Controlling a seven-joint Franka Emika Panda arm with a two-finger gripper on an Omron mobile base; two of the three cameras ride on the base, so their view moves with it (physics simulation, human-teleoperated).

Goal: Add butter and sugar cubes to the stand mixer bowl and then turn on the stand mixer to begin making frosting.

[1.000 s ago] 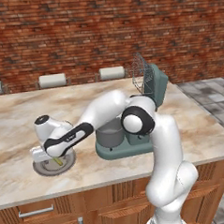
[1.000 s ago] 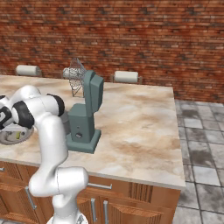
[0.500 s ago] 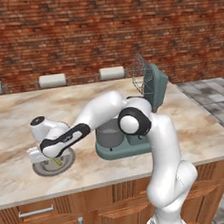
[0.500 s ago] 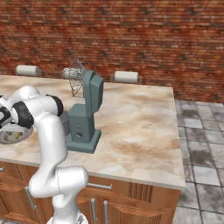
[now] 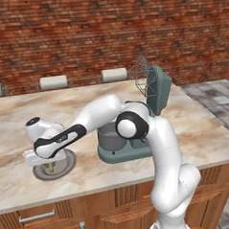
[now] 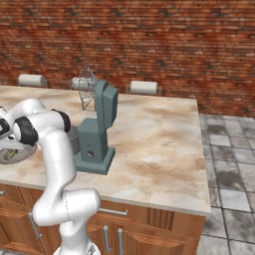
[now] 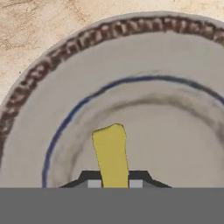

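1. the gripper (image 7: pixel 112 183) is low over the grey plate (image 7: pixel 39 131), jaws closed on the butter (image 7: pixel 111 155).
2. the butter stick lies near the plate's middle.
3. the stand mixer (image 5: pixel 152 104), with its bowl (image 5: pixel 110 136), stands just right of the plate.

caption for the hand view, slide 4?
Gripper closed on the butter stick, just above the grey plate on the marble counter.
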